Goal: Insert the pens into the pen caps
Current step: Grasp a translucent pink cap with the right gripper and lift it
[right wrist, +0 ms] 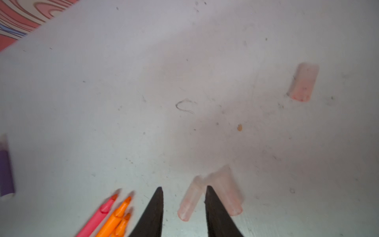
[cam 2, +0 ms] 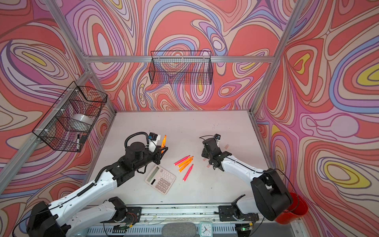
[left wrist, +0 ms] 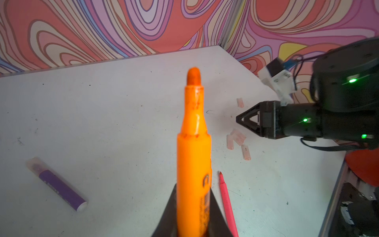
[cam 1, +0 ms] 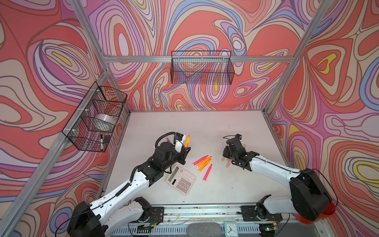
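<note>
The left jaws are clamped on a slim neon orange marker pen (left wrist: 193, 156), held raised just beyond the beige desk calculator (cam 1: 180, 180), bare felt tip pointing away. The right jaws stand partly open, low over the white surface (cam 1: 205, 127) well to the right of the calculator, hovering above one small translucent pinkish cap (right wrist: 189, 200) lying among others; they are not around it yet. The step in hand looks like fetching a cap; next comes closing squarely on it, lifting, and lining its open end up with the pen tip.
</note>
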Controlling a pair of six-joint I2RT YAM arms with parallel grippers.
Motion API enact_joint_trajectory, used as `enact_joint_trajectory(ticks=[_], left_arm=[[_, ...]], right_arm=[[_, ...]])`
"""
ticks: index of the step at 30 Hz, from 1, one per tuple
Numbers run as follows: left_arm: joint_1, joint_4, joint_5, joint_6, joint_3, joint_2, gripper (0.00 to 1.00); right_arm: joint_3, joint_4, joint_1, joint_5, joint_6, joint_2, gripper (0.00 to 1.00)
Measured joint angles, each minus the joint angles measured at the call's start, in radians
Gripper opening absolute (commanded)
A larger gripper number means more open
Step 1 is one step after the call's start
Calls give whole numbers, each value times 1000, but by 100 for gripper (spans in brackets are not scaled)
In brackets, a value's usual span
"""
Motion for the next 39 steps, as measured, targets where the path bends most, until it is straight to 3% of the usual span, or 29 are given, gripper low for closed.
enact_joint_trajectory(ticks=[12, 39], left_arm=[[0, 18, 81, -34, -3, 32, 0], [0, 21, 112, -41, 16, 82, 0]], right_arm=[[-18, -43, -24, -2, -48, -14, 20], [-15, -45, -64, -7, -28, 129, 27]])
